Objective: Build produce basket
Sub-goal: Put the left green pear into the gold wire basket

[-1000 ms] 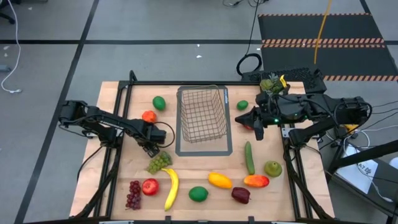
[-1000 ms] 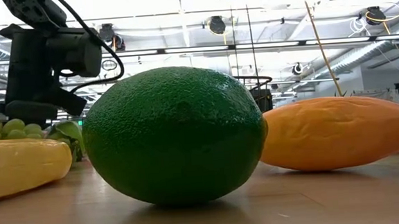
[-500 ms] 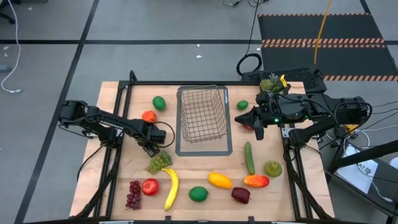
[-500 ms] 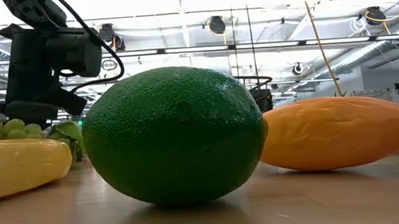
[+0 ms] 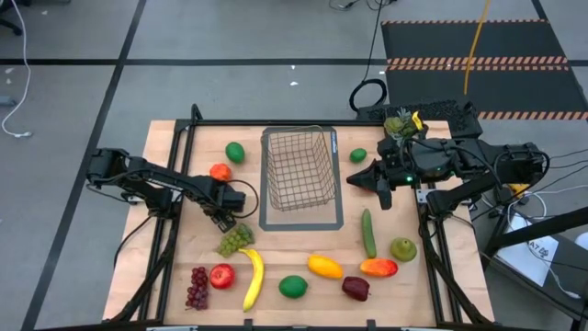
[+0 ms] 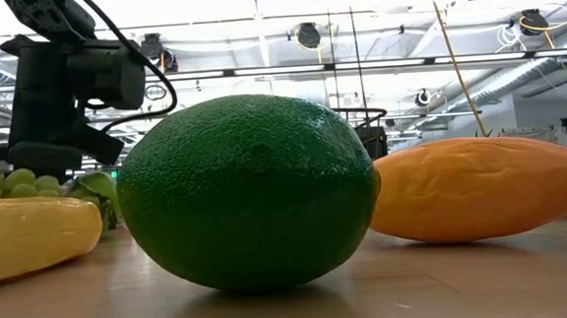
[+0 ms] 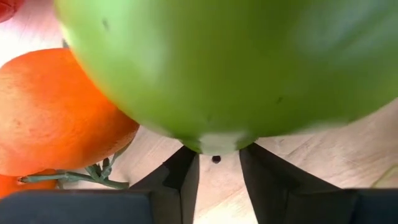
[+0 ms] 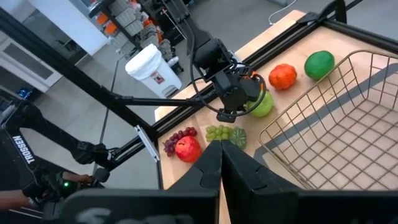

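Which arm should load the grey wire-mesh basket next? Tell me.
Left. The left gripper is at a round green fruit near the grey wire-mesh basket; the right gripper is shut and empty.

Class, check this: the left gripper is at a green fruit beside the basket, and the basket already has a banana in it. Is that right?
Not quite. The basket is empty; the banana lies on the table, as the high view shows. The rest stands: the left gripper is at a green fruit beside the basket.

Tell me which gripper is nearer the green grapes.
Left. The left gripper sits right above the green grapes, at a green fruit. The right gripper is across the basket, shut.
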`<state>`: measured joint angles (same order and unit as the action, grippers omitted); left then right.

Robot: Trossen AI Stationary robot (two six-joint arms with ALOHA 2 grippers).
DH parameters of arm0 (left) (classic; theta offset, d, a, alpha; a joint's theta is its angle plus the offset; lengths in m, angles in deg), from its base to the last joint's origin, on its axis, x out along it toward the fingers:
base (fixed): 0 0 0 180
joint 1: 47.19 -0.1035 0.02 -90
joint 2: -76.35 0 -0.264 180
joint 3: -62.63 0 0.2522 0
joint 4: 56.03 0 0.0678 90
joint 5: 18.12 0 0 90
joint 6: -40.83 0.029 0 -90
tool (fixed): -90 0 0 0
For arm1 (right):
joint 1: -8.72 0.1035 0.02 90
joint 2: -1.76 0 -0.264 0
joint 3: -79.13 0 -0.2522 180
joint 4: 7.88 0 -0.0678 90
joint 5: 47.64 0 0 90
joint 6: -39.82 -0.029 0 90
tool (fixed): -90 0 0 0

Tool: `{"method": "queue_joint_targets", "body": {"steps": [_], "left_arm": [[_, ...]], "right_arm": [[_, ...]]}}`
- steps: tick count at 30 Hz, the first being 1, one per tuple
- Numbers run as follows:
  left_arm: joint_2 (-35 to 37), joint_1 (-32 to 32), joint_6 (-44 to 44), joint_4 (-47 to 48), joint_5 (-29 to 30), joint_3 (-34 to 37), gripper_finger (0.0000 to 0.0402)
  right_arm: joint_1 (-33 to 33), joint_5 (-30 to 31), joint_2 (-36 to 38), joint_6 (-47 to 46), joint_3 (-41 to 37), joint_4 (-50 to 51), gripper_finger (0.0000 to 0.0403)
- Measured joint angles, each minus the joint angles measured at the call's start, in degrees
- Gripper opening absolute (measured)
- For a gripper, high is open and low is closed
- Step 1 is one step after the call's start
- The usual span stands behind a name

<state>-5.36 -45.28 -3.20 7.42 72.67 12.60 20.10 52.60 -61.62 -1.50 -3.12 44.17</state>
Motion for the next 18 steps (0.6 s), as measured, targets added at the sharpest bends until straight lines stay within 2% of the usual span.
{"method": "queue_joint_targets", "body": {"steps": [9,13,18], "left_arm": [[0.0,0.0,2.4,0.0,-1.4,0.0,0.0022],[0.0,0.0,3.3,0.1,-1.5,0.0,0.0006],[0.0,0.0,3.5,-0.4,-1.2,0.0,0.0004]], "right_arm": [[0.0,0.0,0.0,0.0,0.0,0.0,0.0],[0.0,0.1,0.0,0.0,0.0,0.0,0.0],[0.0,0.1,0.0,0.1,0.0,0.1,0.0]]}}
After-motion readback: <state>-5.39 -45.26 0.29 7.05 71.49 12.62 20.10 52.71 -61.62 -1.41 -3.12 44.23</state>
